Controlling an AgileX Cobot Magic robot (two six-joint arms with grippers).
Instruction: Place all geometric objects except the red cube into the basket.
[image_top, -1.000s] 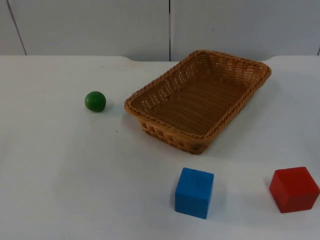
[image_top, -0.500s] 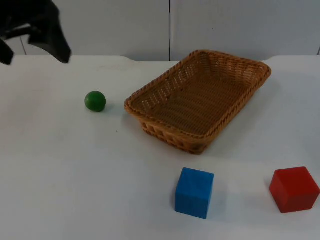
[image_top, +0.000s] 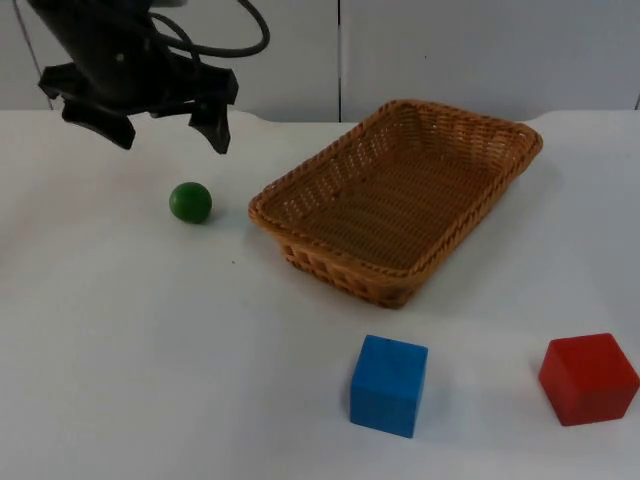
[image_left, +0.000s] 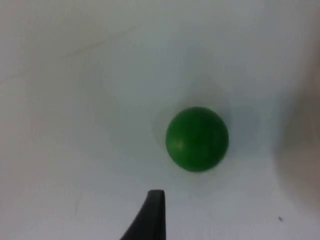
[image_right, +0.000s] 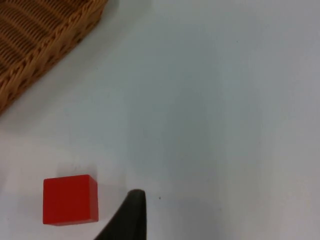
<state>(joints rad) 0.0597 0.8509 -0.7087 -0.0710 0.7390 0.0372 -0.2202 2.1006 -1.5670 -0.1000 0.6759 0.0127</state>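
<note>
**Left arm has swung in over the green ball, nothing in the basket**

So the big change from half a second back: the left gripper (image_top: 165, 128) has come further into the top view. Before, it was just a dark shape cut off at the upper left corner; now the whole thing hangs in the upper left of the frame, fingers spread wide apart and gripping nothing. A second ago it wasn't in the picture at all.

The green ball (image_top: 190, 202) sits on the white table (image_top: 150, 350) just below that gripper in the top view, left of centre, and hasn't budged. From the left wrist camera the ball (image_left: 197, 139) looks round and untouched, with a black fingertip (image_left: 151, 215) near it but apart from it.

The wicker basket (image_top: 300, 190) is in the upper middle to right of the top view, turned at an angle, same spot as before. Blue cube (image_top: 388, 385) is at the bottom, a bit right of centre, just below the basket's near corner. Red cube (image_top: 587, 379) is at the lower right. Neither cube has moved.

Right gripper: the right wrist camera shows one black fingertip (image_right: 127, 220) above the table just beside the red cube (image_right: 70, 198), with the basket's edge (image_right: 40, 40) further off. Can't tell if that one's open or closed.
</note>
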